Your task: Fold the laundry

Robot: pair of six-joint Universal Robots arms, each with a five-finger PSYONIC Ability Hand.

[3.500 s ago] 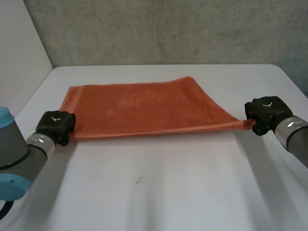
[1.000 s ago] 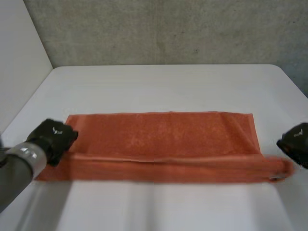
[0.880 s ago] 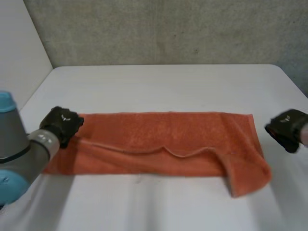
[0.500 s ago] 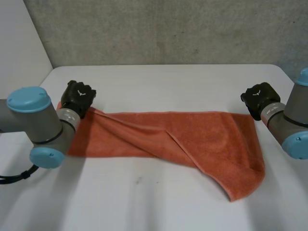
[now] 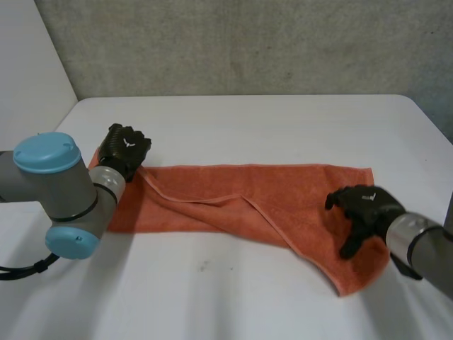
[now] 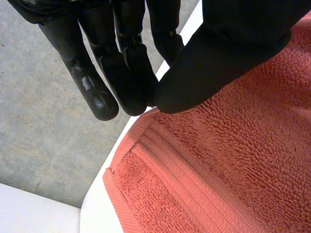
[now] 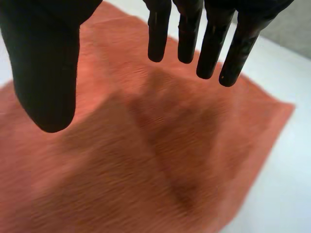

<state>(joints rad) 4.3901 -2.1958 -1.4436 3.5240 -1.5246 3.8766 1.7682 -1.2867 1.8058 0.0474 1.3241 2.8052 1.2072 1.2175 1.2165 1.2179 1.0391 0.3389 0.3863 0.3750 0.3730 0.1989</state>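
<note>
Right hand (image 5: 367,207) now over the towel (image 5: 283,193)

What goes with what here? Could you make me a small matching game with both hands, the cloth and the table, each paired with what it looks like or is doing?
Things:
1. left hand
2. right hand
3. towel
4. table

States:
A. white, underneath everything
B. open, fingers straight, over the cloth's right end
C. orange, creased, lying unevenly
D. pinching the cloth's edge near a corner

Pairs: 1-D, 2-B, 3-C, 4-A
</note>
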